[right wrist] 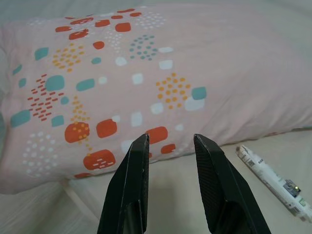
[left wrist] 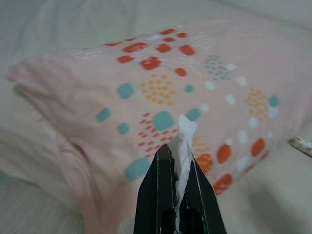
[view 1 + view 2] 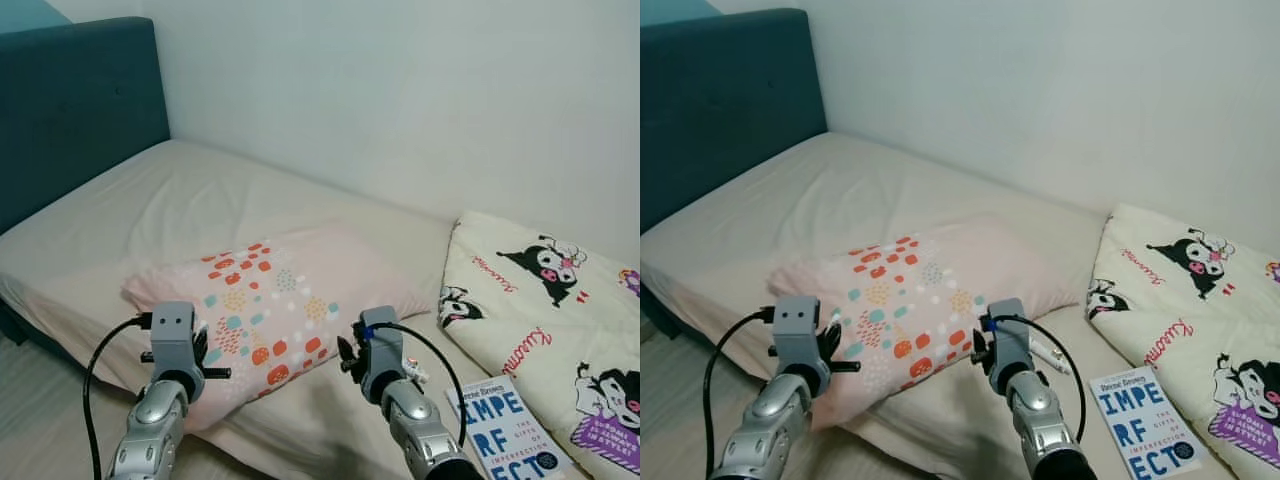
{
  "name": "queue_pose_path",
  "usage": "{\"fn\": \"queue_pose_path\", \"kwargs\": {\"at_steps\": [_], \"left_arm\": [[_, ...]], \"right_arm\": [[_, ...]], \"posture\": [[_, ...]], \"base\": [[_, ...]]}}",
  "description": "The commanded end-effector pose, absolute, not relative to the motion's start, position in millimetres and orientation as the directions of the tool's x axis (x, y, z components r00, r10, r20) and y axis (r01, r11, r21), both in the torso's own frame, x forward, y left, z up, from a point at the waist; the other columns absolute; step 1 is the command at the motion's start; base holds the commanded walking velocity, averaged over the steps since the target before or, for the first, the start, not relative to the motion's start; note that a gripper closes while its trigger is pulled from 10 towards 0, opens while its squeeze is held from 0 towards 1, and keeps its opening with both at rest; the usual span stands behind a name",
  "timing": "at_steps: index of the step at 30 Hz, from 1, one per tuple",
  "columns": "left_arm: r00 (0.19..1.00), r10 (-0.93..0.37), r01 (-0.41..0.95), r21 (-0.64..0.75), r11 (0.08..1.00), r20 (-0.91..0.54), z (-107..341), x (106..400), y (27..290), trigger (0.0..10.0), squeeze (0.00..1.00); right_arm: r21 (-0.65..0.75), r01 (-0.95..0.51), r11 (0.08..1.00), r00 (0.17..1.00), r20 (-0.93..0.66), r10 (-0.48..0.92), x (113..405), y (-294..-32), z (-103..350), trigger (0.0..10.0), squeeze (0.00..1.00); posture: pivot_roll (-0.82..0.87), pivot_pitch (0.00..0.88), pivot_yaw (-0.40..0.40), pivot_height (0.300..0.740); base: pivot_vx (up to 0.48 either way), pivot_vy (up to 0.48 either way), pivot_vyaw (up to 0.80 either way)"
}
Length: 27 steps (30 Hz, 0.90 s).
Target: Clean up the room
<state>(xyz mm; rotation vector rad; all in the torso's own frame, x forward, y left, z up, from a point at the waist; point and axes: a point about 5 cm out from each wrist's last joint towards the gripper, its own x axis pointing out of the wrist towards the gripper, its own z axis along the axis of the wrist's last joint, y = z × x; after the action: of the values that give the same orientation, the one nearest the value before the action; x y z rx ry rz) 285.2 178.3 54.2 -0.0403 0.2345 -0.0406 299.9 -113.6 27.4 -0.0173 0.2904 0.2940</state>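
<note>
Left gripper (image 2: 178, 163) pinching white tissue (image 2: 184, 141), probably paper, above patterned pink pillow (image 2: 161, 92).

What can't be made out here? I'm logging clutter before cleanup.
- Book: title cut off by the bottom edge in both eye views.
- White tube: label too small to read in the right wrist view.
- Tissue in the shut left pincer: lower part hidden between the fingers.
- Blanket: runs off the right edge.
</note>
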Motion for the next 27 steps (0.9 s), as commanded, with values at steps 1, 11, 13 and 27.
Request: {"fn": "queue_pose_path", "kwargs": {"at_steps": [1, 11, 13, 27], "left_arm": [[0.971, -0.078, 0.073, -0.031, 0.997, -0.227, 54.6, 285.8, 172.5, 10.0, 0.0], [0.968, -0.049, 0.034, -0.066, 0.997, -0.245, 51.3, 284.6, 173.5, 10.0, 0.0], [0.968, -0.048, 0.034, -0.059, 0.998, -0.245, 51.3, 284.6, 173.7, 10.0, 0.0], [0.967, -0.025, 0.011, -0.056, 0.998, -0.254, 48.8, 285.8, 176.9, 10.0, 0.0]], "right_arm": [[0.03, -0.263, 0.964, 0.918, -0.3, 0.26, 298.2, -120.1, 24.3, 10.0, 0.0], [0.026, -0.269, 0.963, 0.917, -0.3, 0.264, 298.8, -120.4, 24.7, 10.0, 0.0], [0.025, -0.27, 0.962, 0.916, -0.3, 0.265, 298.8, -120.6, 24.8, 10.0, 0.0], [0.007, -0.239, 0.971, 0.932, -0.278, 0.231, 301.3, -127.8, 28.8, 10.0, 0.0]], "posture": [[0.0, 0.0, -0.115, 0.74], [0.0, 0.0, -0.122, 0.74], [0.0, 0.0, -0.122, 0.74], [-0.01, 0.0, -0.121, 0.74]], "base": [[0.0, -0.48, 0.0], [0.0, -0.144, 0.0], [0.0, 0.0, 0.0], [0.0, 0.0, 0.0]]}}
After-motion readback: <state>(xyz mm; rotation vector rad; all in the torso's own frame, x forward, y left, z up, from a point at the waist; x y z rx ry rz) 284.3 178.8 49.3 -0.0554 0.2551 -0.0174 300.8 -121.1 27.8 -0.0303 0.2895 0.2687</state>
